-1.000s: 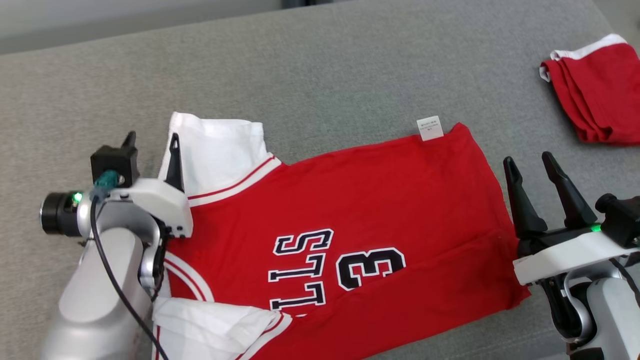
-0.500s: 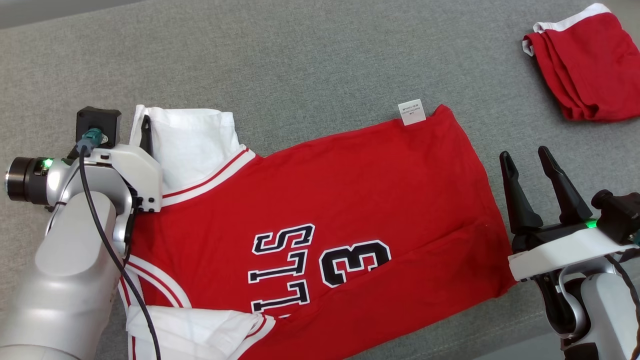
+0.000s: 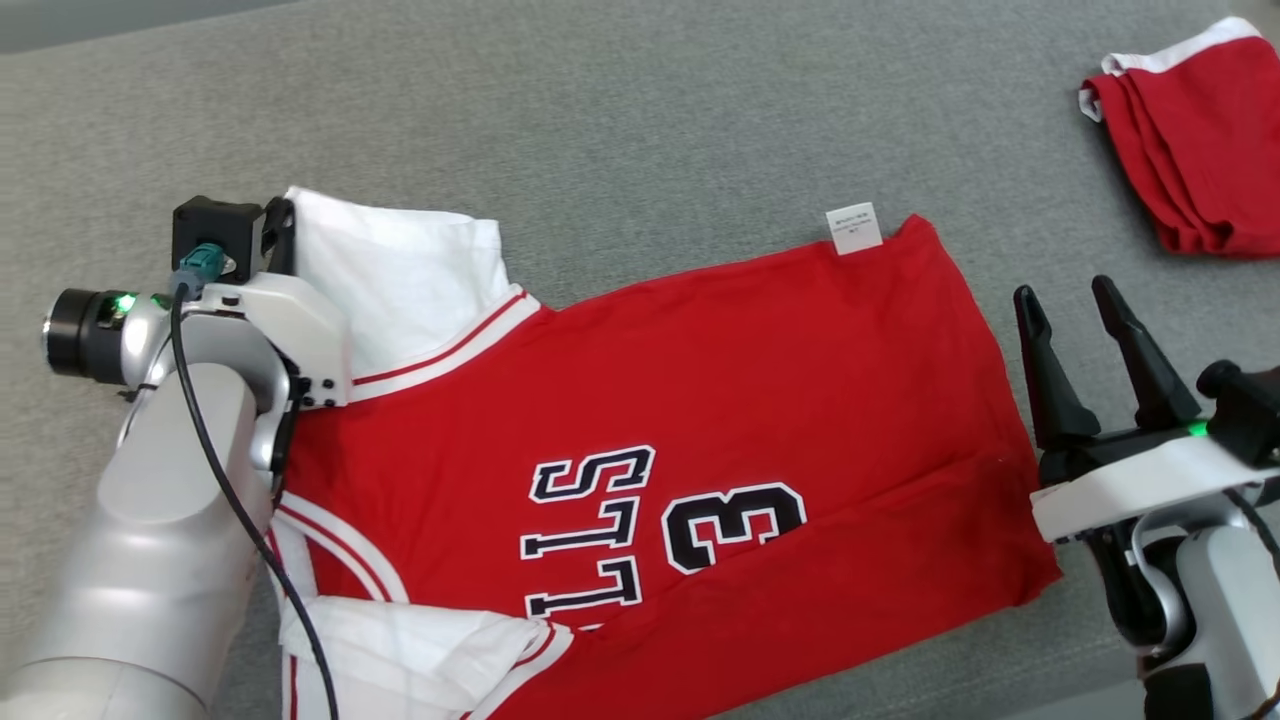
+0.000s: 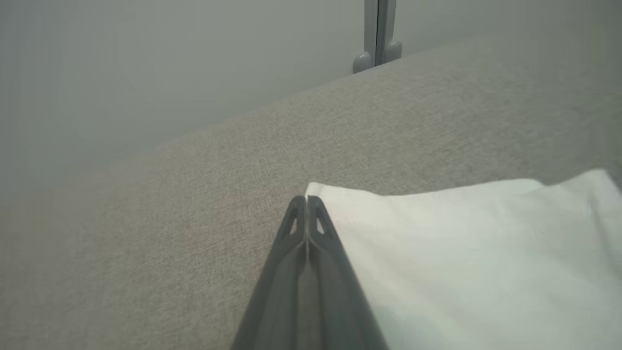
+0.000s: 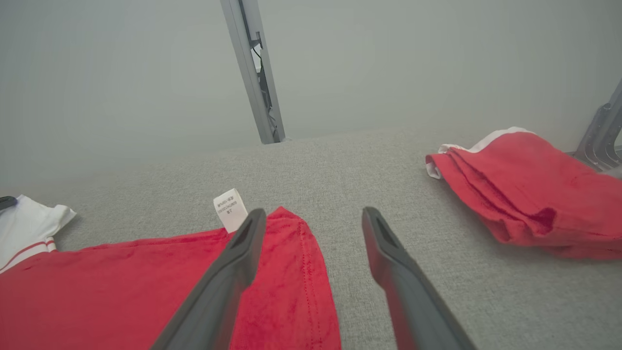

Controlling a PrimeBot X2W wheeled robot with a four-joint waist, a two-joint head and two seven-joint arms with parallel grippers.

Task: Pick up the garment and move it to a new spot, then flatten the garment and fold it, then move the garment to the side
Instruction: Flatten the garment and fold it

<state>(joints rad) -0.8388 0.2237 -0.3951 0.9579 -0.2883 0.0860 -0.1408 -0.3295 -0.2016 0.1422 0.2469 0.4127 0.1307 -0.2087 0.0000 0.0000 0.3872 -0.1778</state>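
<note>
Left claw (image 4: pixel 306 199) is clenched at the corner of the white sleeve (image 4: pixel 461 253); whether it pinches cloth I cannot tell. Right claw (image 3: pixel 1061 290) hangs released just beside the hem of the red jersey (image 3: pixel 760 380), which is spread on the grey desk (image 3: pixel 640 120). A folded red garment (image 3: pixel 1200 140) lies well apart.

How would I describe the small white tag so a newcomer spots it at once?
On the grey fabric surface, find the red jersey spread flat. On its far edge, near the right corner, a small white tag sticks out. Unlike the white sleeves, it is tiny, rectangular and printed.
</note>
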